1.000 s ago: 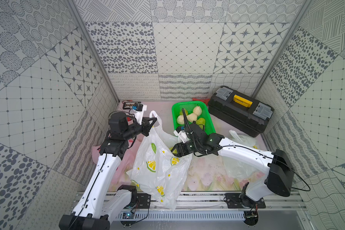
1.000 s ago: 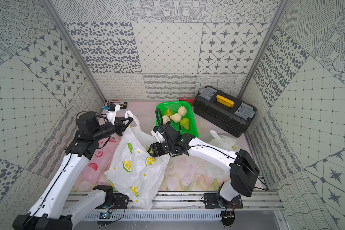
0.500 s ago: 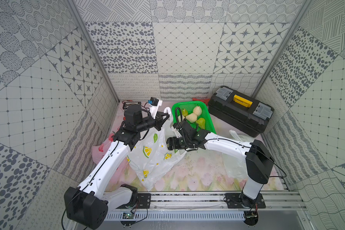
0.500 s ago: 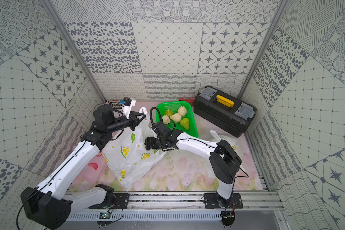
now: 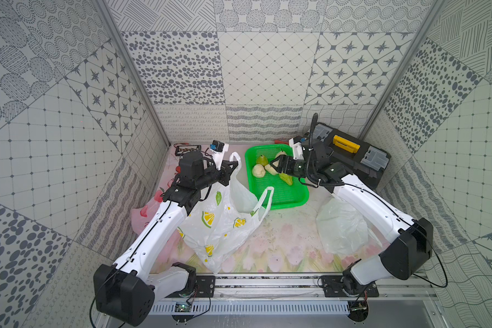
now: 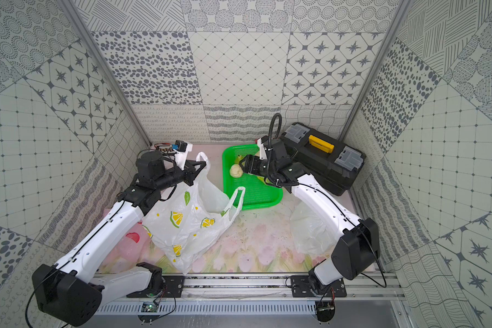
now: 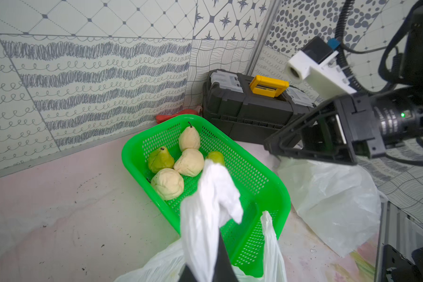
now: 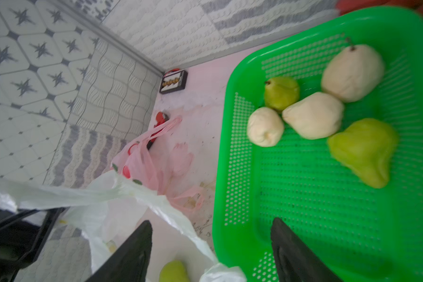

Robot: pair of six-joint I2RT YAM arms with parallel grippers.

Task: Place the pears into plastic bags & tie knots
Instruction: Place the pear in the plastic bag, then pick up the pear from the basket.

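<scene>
- Right wrist alone shows a green pear (image 8: 174, 271) inside the lemon bag (image 8: 103, 214); right tool (image 8: 211, 221) gapes wide.
- Left wrist: left tool (image 7: 203, 271) pinches its handle (image 7: 213, 195) (five pears (image 7: 188, 162) in the basket (image 7: 266, 180)).

Both top views are bright and evenly lit, soft shadows, some wide-angle bowing at the edges. Right wrist view is smeary, pears (image 8: 313, 116) blurred, probably motion; left wrist view's bag handle (image 7: 213, 207) is blown out
</scene>
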